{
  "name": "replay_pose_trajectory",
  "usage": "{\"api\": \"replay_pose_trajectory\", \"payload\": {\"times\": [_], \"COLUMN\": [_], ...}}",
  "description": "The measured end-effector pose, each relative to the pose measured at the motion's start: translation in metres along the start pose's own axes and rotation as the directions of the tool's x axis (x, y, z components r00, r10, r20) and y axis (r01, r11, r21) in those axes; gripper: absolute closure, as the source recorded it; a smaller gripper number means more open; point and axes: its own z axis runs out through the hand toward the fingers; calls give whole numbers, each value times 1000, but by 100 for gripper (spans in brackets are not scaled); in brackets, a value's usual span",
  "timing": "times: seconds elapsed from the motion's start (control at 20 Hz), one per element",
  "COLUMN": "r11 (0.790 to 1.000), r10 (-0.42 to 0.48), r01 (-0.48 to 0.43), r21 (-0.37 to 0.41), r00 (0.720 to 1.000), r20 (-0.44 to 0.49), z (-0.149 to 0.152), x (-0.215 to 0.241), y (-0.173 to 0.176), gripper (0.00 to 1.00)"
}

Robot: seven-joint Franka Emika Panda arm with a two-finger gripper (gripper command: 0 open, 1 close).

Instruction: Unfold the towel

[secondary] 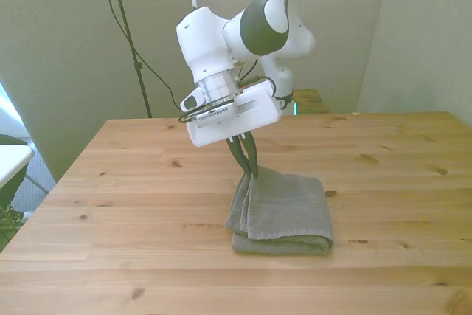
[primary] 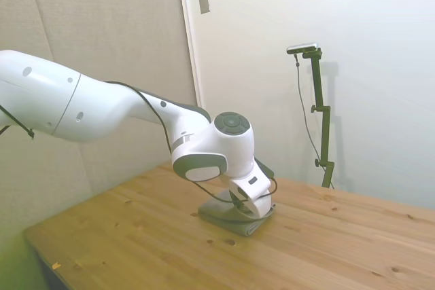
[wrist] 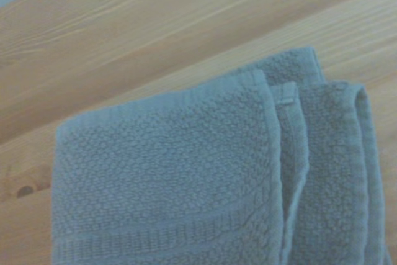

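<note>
The grey towel (secondary: pixel 284 208) lies folded in several layers near the middle of the wooden table (secondary: pixel 110 182). Its corner on the front view's left, on the far side, is drawn up a little into a peak. My gripper (secondary: pixel 252 169) comes down at a slant onto that corner, and its dark fingers (secondary: pixel 245 154) are shut on the cloth there. In the side view the towel (primary: pixel 231 221) shows below the wrist, which hides the fingers. The wrist view shows the towel (wrist: pixel 186 178) from close by, with its stacked hemmed edges.
Bare wood surrounds the towel on all sides. The table's near edge (secondary: pixel 221 307) is out of sight in the front view. Walls stand behind the table (primary: pixel 102 229) in the side view.
</note>
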Motion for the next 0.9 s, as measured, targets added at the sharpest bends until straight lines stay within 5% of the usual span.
{"api": "replay_pose_trajectory", "payload": {"times": [0.55,0.9], "r11": [997,986], "r10": [-64,-161], "r01": [64,160], "r21": [36,48], "r00": [998,987], "r20": [3,24], "z": [-8,0], "x": [-22,-74], "y": [-37,-102], "gripper": [100,100]}}
